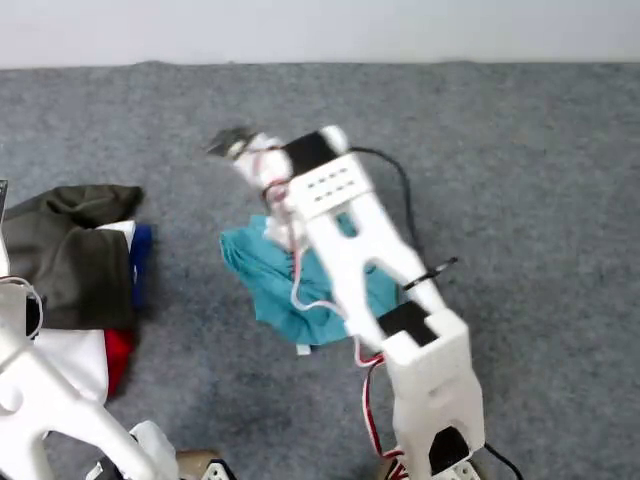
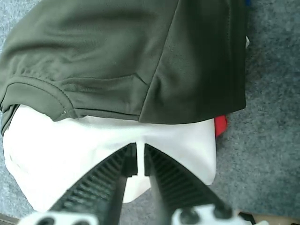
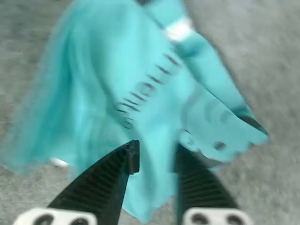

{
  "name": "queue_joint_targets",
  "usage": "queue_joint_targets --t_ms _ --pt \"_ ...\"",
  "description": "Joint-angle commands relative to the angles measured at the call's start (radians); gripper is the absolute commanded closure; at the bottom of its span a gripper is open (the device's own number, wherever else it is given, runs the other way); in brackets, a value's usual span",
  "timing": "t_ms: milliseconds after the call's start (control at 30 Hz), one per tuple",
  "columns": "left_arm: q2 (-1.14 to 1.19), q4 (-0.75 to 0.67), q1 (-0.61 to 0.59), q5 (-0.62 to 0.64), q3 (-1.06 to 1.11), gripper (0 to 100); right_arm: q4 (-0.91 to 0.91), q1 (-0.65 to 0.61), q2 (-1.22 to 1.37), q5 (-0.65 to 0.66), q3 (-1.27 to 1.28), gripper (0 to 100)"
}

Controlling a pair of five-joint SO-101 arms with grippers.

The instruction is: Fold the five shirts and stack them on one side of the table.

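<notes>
the teal shirt [image 1: 275,285] lies crumpled on the grey tabletop [image 1: 530,190] near its middle, partly under the right arm [image 1: 360,250], which stretches from the near edge toward the far left. in the right wrist view the right gripper [image 3: 157,154] is partly open above the teal cloth, not yet grasping the shirt. at the left side sits a pile of shirts: a dark olive shirt [image 1: 65,250] on top, a white shirt [image 1: 75,360] beneath it, and the edges of a blue shirt [image 1: 142,250] and a red shirt [image 1: 118,352] showing on the right. the left gripper [image 2: 139,149] hangs over the white shirt's near part, its fingers clenched to a thin slit.
</notes>
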Motion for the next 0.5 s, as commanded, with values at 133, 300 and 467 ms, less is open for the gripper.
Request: queue_joint_targets --t_ms 133,300,467 --pt "-0.032 0.006 0.008 -0.011 -0.005 97 -0.094 0.173 0.107 0.048 -0.054 98.0" --pt "-0.032 0.006 0.008 -0.011 -0.004 97 -0.226 0.272 0.223 0.048 -0.055 98.0" --pt "-0.032 0.006 0.008 -0.011 -0.004 97 -0.255 0.366 0.272 0.048 -0.055 98.0"
